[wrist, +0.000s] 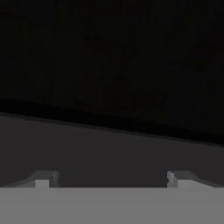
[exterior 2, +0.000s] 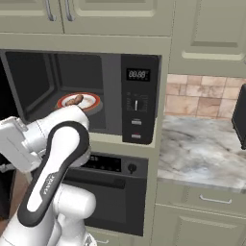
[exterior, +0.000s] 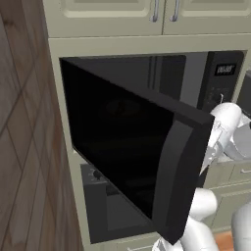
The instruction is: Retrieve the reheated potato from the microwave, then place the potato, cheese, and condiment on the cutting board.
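The microwave door stands swung wide so the arm can reach in. The potato lies on a plate inside. The tool, fingers apart and empty, faces a dark panel close up.

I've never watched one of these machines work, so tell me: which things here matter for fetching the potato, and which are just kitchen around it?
Part of the job:
- microwave, door swung open
- potato inside it, on the plate
- gripper, open, close to a dark surface

Just there:
- oven below the microwave
- marble counter
- upper cabinets
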Robot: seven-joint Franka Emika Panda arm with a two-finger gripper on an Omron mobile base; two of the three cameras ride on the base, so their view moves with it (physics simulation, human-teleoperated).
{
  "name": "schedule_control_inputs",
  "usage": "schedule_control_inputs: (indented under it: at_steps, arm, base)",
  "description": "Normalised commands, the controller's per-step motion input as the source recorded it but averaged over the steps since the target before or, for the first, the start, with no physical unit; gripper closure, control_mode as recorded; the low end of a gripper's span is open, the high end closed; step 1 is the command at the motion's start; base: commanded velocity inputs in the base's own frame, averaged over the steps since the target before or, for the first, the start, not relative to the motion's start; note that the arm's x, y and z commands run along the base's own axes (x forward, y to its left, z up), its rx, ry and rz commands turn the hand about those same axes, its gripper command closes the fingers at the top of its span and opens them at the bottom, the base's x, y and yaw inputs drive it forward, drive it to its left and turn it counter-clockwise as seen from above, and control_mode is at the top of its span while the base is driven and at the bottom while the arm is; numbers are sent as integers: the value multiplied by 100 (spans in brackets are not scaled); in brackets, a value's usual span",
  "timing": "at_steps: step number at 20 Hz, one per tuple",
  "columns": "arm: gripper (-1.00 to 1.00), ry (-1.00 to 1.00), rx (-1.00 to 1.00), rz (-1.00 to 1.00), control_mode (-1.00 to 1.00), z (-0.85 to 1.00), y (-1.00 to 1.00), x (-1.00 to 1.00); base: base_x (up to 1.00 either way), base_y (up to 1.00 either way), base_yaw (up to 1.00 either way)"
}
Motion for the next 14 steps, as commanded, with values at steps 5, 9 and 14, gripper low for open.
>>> schedule_control_inputs:
  at_steps: [5,9,14]
  arm:
    - [-100,-25,8,-21,-100,0,58,-22]
    - [-100,-20,5,-27,-100,0,63,-9]
    - [-100,-17,2,-27,-100,-1,64,-12]
  base:
    - [0,0,0]
    - [0,0,0]
    - [0,0,0]
